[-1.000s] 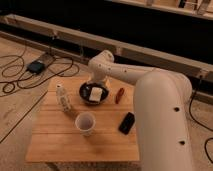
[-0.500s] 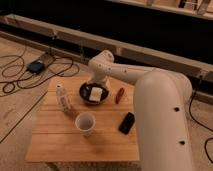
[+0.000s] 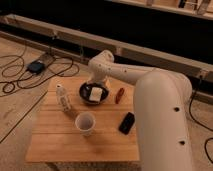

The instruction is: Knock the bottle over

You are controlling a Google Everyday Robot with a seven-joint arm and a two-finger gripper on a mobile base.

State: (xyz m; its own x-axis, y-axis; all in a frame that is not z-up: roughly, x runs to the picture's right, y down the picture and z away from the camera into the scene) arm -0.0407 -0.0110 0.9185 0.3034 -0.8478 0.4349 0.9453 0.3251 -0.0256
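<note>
On the wooden table (image 3: 55, 145), my gripper (image 3: 96, 84) hangs over the dark bowl (image 3: 82, 95). I cannot tell whether it is wide or narrow. The bottle (image 3: 62, 98) stands upright just to its left. If I sweep too low, I may drag the bowl or clip the cup (image 3: 85, 123).

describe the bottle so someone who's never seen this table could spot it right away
On the wooden table, look along the left side, left of the dark bowl that the robot's hand hangs over. The bottle stands upright there, just beyond the paper cup. It is slim and whitish with a narrow neck, while the cup is wider and open at the top.
</note>
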